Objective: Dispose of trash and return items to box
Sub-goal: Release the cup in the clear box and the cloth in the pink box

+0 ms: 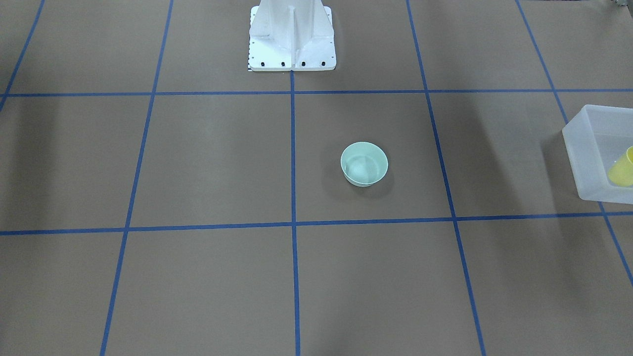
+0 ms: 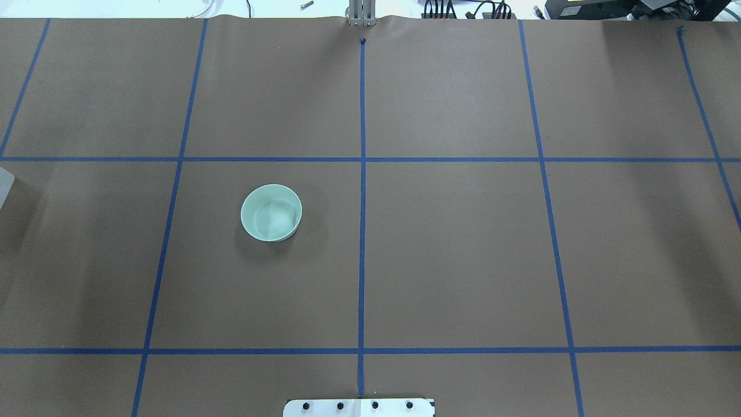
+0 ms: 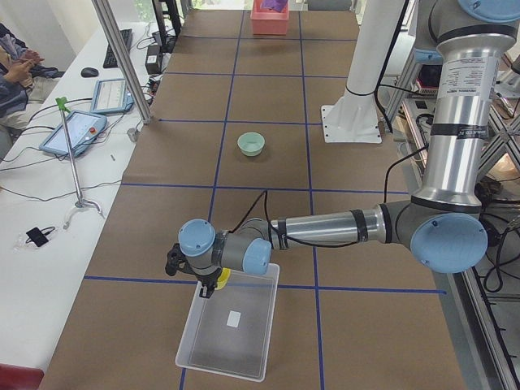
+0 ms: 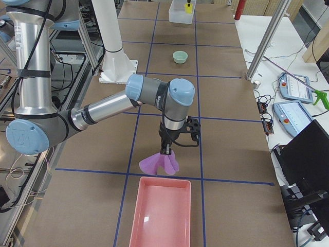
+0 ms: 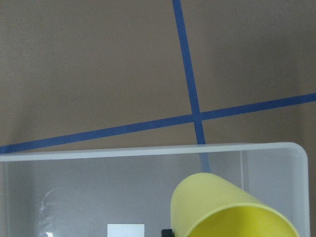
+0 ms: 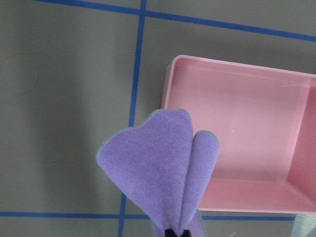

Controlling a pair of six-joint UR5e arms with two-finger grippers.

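The left tool point(image 3: 206, 286) is clenched on the yellow cup point(image 5: 232, 210), gripping it at the rim. The cup hangs tilted over one corner of the clear box point(image 5: 148, 150), within the box's outline and close to its end wall. Whether the cup touches the box floor cannot be told. A white label point(image 3: 234, 318) lies on that floor, apart from the cup. The box stands at the end of the brown counter point(image 2: 463, 260) on the robot's left side.

The green bowl point(image 2: 271, 212) sits upright on the counter, mouth up, inside one square of the blue tape lines point(image 2: 362, 174). It is well apart from the box and from both arms, on the left-arm side of the white pedestal point(image 1: 292, 34).

The right tool point(image 4: 165, 151) pinches a folded purple cloth point(image 6: 158, 168), which hangs down and fans out below the fingers. The cloth is just beside the short end of the pink tray point(image 6: 237, 133), outside its rim, over a tape line. The cloth is held clear of the counter.
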